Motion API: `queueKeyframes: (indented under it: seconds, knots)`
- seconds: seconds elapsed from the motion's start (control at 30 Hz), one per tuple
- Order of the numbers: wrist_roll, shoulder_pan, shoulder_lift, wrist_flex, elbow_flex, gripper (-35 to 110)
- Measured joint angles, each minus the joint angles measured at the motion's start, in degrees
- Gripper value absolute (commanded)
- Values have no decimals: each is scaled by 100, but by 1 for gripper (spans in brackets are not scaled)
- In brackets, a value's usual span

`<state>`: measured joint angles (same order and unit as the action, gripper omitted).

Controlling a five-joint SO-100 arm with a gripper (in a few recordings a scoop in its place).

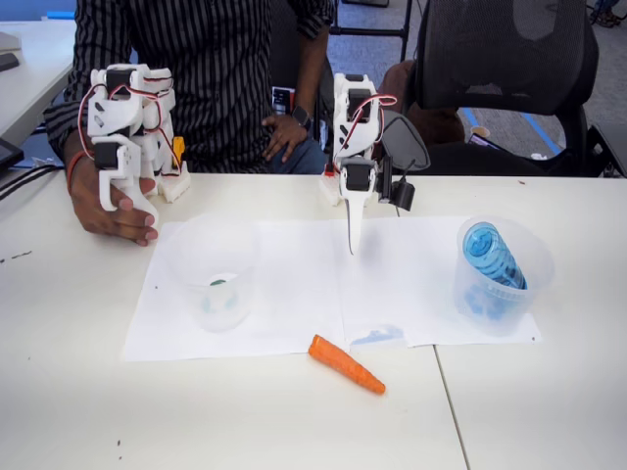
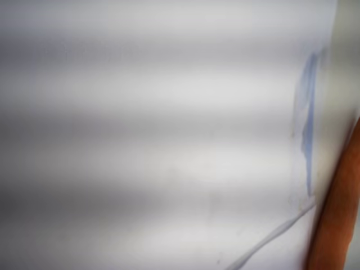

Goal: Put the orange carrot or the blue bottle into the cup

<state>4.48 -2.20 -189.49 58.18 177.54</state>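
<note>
The orange carrot [image 1: 346,364] lies on the table just past the paper's front edge; its blurred side fills the right edge [image 2: 337,219] of the wrist view. The blue bottle [image 1: 492,257] stands tilted inside a clear cup [image 1: 502,277] at the right. The cup [image 1: 217,277] with the green mark on its bottom stands upright on the left of the paper and holds nothing else. My gripper [image 1: 355,240] points straight down over the middle of the paper, between the two cups, holding nothing. One white finger shows; I cannot make out how the jaws stand.
White paper sheets [image 1: 294,284] cover the table's middle, with a faint blue smear [image 1: 377,336] near the front edge, which also shows as a blurred smear [image 2: 306,124] in the wrist view. A person in a striped shirt [image 1: 211,69] sits behind the table beside a black office chair [image 1: 500,59].
</note>
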Motion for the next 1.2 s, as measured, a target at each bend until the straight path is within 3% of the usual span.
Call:
queueKeyframes:
  seconds: [0.8, 0.97, 1.2]
  knots:
    - [0, -97, 105, 18, -457, 13]
    - [0, -79, 1037, 18, -1266, 13]
    - [343, -53, 3639, 18, -3278, 13]
